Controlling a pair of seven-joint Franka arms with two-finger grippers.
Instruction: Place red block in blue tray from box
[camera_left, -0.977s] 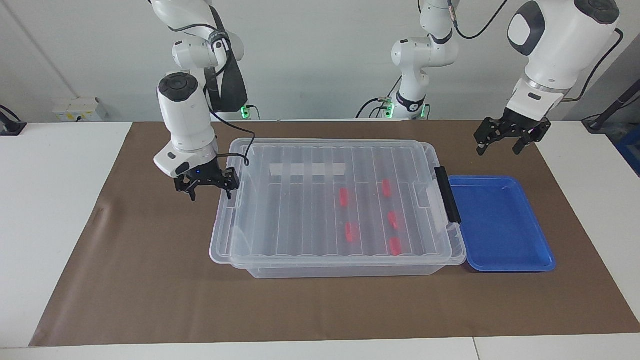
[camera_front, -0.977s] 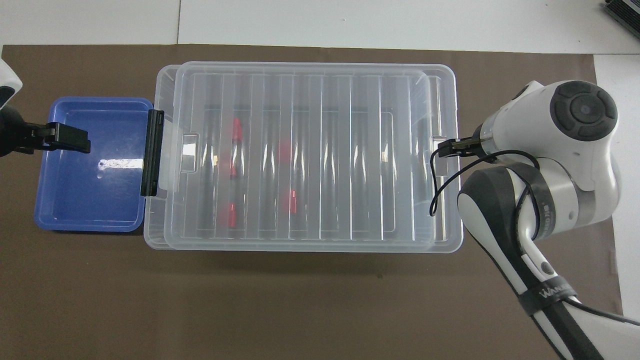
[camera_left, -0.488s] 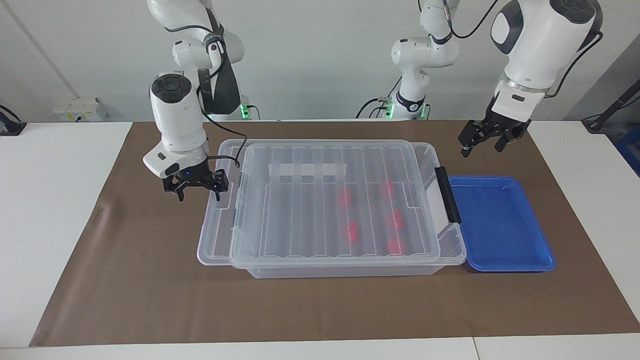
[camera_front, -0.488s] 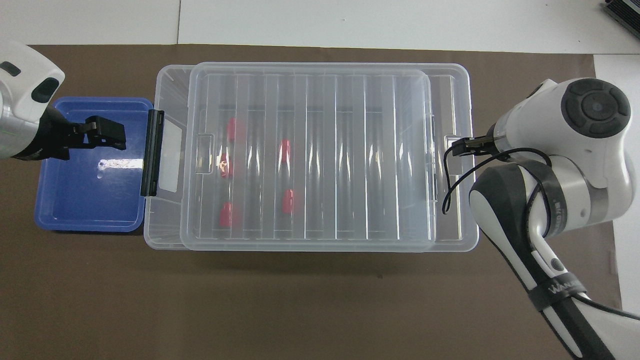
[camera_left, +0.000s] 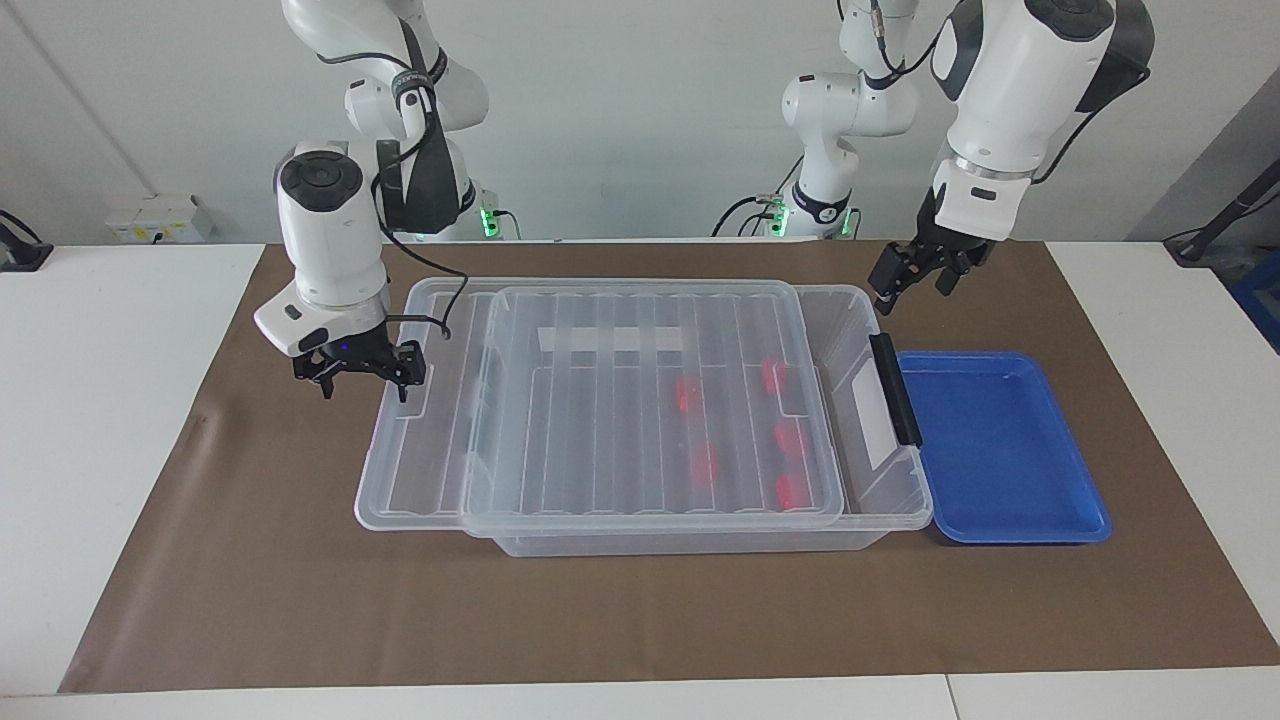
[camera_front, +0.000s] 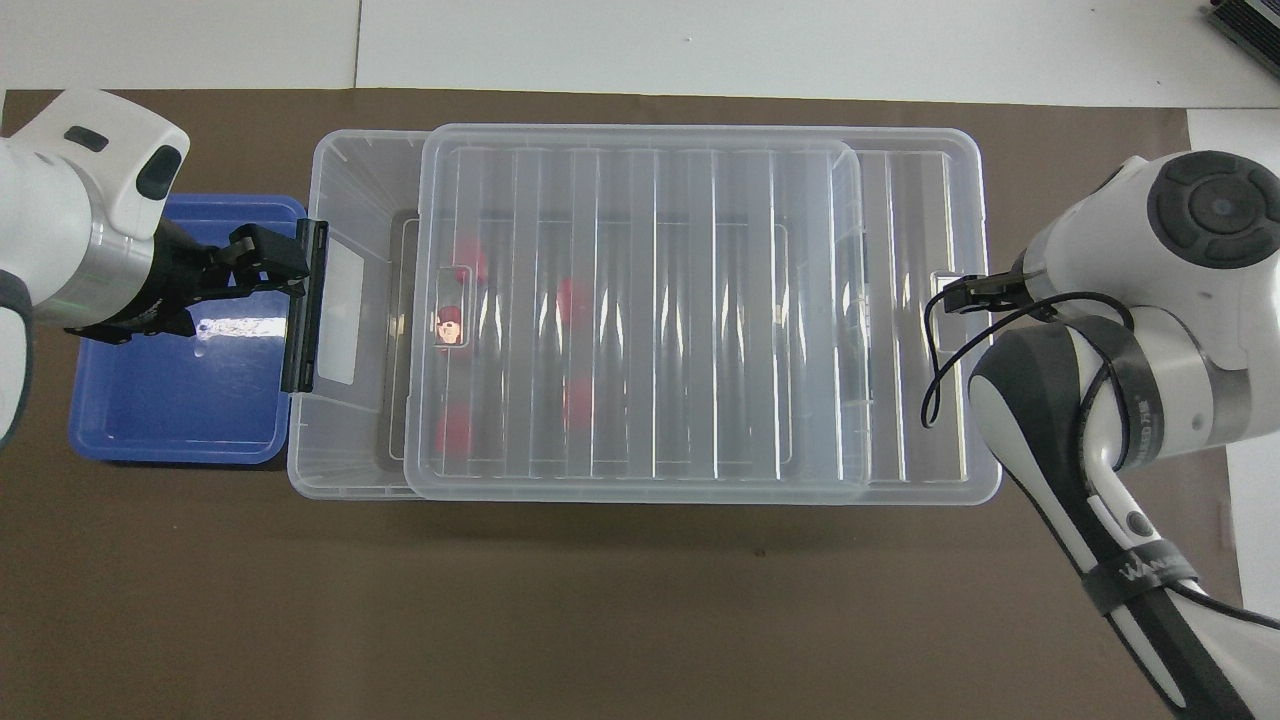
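Facing view: R pincer low at the overhanging end of the clear lid, fingers spread, gripping nothing; can't tell if a tip touches the lid tab. Lid offset toward R pincer, so a strip of the box lies uncovered below L pincer. L pincer up in the air, fingers apart, empty, above the box corner by the black handle. Five red blocks inside the box, all under the lid. Blue tray on the tabletop, touching the box, empty.

Overhead view: L pincer over the tray/handle edge; R pincer at the lid tab. Blocks just under the lid's edge.

Step in hand, prob.: clear the lid. Best to pull level and straight, w/o dragging the box, far enough to bare the blocks before L pincer drops in.
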